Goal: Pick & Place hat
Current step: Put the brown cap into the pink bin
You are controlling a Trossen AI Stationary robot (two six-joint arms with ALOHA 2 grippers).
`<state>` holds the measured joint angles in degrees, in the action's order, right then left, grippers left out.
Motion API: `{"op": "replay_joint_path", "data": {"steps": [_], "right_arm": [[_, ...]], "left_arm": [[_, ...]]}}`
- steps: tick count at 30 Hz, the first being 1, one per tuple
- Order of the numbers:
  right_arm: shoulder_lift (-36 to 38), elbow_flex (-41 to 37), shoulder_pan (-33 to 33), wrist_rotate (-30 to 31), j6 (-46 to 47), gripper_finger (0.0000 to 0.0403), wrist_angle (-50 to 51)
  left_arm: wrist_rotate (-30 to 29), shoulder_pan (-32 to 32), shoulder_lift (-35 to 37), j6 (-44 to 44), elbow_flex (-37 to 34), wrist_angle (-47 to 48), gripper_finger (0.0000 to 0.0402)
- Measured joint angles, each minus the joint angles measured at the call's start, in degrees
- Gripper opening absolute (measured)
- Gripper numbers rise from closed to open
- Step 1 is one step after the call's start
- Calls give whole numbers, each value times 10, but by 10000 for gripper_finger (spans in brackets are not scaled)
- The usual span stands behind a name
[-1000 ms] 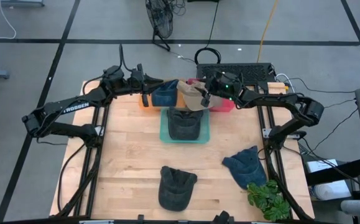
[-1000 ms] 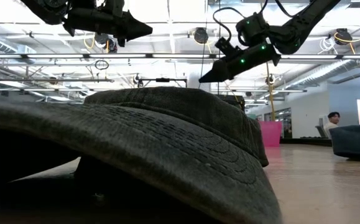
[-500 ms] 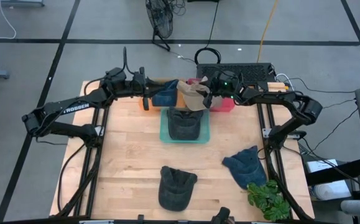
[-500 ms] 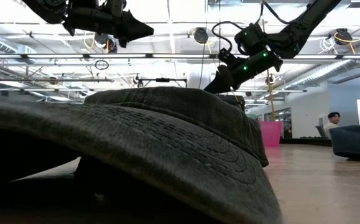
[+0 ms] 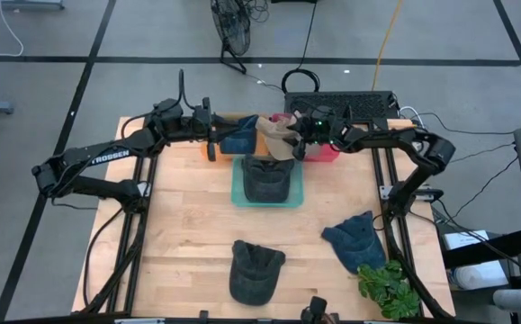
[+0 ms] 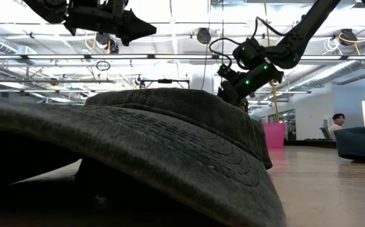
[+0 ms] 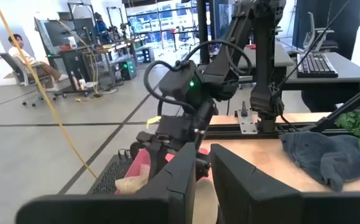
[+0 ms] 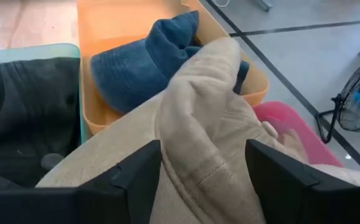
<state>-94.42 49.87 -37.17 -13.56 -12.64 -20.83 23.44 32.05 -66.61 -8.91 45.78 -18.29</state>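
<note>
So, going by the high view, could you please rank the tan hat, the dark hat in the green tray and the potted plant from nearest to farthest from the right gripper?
1. tan hat, directly under the open right gripper, far edge.
2. dark hat in the green tray, table centre.
3. potted plant, near right corner.

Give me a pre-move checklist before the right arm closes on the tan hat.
1. Right end effector fingers apart: ok, open, one on each side of a fold of the tan hat.
2. Fingers down over the fabric: ok in the right wrist view; how deep they sit, cannot tell.
3. Tan hat clear of its neighbours: not ok, it drapes over the pink bin and against the orange bin with the blue hat.
4. Left end effector out of the way: ok, raised over the orange bin.
5. Teal bin: already holds a dark hat.
</note>
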Motion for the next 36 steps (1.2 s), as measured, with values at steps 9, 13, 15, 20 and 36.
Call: {"op": "replay_joint_path", "data": {"steps": [9, 13, 15, 20, 36], "right_arm": [[10, 0, -3, -2, 0, 185, 12], [22, 0, -3, -1, -20, 150, 23], [23, 0, -3, -1, -35, 121, 33], [24, 0, -4, 0, -59, 24, 38], [200, -1, 21, 33, -63, 1, 182]], "left_arm": [[0, 0, 0, -15, 0, 0, 63], [0, 0, 0, -15, 0, 0, 63], [0, 0, 0, -15, 0, 0, 63], [0, 0, 0, -14, 0, 0, 63], [0, 0, 0, -6, 0, 5, 63]]}}
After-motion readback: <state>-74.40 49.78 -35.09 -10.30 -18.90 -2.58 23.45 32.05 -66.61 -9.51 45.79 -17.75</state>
